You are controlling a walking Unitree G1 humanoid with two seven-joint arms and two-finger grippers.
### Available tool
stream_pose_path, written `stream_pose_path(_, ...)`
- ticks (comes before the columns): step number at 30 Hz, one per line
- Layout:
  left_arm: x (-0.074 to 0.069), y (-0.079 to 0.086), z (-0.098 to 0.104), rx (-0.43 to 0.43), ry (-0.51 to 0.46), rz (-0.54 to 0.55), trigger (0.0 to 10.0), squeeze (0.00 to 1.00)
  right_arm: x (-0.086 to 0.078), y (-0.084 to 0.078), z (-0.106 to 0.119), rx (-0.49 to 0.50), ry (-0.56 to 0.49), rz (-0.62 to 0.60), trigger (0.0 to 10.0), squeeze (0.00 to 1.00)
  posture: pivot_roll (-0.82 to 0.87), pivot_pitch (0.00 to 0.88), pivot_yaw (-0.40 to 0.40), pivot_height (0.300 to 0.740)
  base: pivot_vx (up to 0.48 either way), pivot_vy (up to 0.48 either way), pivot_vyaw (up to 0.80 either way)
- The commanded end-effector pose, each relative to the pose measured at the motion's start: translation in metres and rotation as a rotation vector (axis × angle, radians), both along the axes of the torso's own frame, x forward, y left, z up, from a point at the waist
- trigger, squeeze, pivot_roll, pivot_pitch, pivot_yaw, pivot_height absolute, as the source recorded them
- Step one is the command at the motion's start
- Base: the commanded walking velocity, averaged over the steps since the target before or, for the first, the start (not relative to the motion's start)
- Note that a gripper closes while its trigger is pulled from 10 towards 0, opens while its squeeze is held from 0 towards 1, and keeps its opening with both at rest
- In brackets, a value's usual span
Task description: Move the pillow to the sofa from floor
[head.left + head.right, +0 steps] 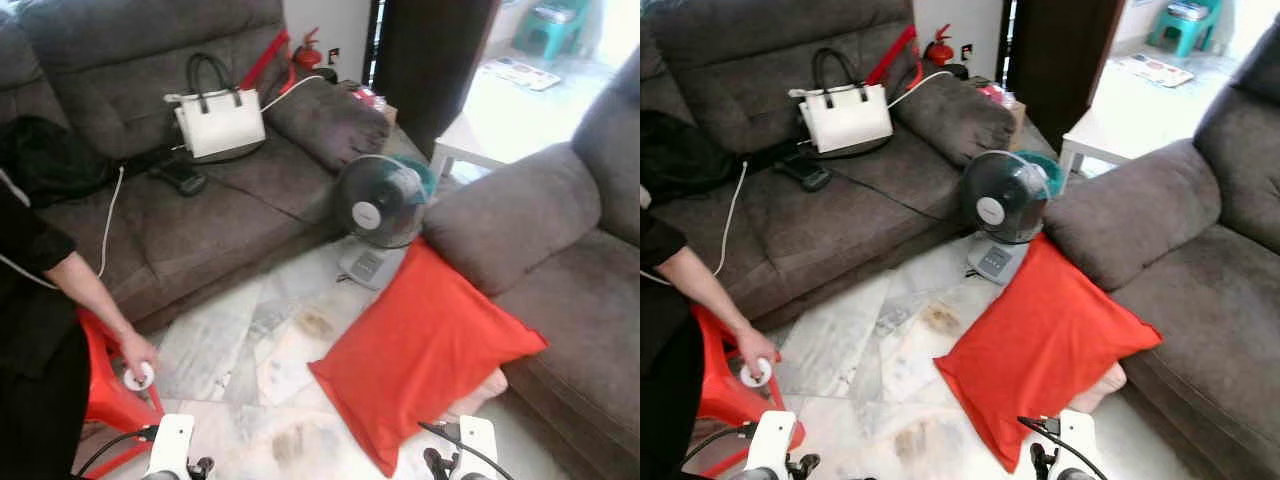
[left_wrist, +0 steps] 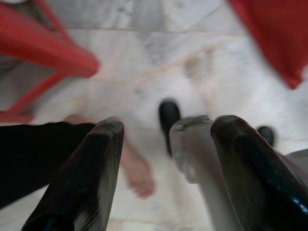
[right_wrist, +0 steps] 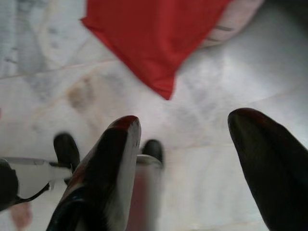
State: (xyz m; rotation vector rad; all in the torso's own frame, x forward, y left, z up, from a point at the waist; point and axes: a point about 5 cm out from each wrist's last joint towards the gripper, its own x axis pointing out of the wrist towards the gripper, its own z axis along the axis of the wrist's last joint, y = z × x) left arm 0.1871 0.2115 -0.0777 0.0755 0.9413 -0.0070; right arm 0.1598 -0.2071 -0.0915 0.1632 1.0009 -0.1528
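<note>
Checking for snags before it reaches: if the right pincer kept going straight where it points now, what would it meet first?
Probably the red pillow. The right pincer is open and points forward and down at the red fabric pillow, though depth is unclear.

We see the red pillow (image 1: 425,350), rectangular and smooth, resting on the marble floor (image 1: 240,350), tilted, its upper edge leaning against the grey sofa (image 1: 560,270) at 3 o'clock, one corner pointing toward 6 o'clock.
</note>
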Motion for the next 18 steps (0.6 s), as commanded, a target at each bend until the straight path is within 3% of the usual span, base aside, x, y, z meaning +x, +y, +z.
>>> stream_pose_path(1,-0.0046,0.0048,-0.0014,0.015,0.02,-0.007,10.0,0.0,0.0051,0.0029,0.0017,0.005,-0.015,0.006,10.0,0.0,0.11,0.053,-0.026,0.74,0.0,-0.424,0.0)
stream_pose_path(12,-0.0045,0.0045,-0.0016,0.017,0.025,-0.013,10.0,0.0,0.0053,0.0025,0.0018,0.004,-0.013,0.014,10.0,0.0,0.11,0.058,-0.03,0.74,0.0,-0.367,0.0)
stream_pose_path(18,-0.0047,0.0045,-0.0017,0.015,0.025,-0.005,10.0,0.0,0.0055,0.0025,0.0019,0.004,-0.013,0.016,10.0,0.0,0.11,0.06,-0.032,0.74,0.0,0.0,0.0)
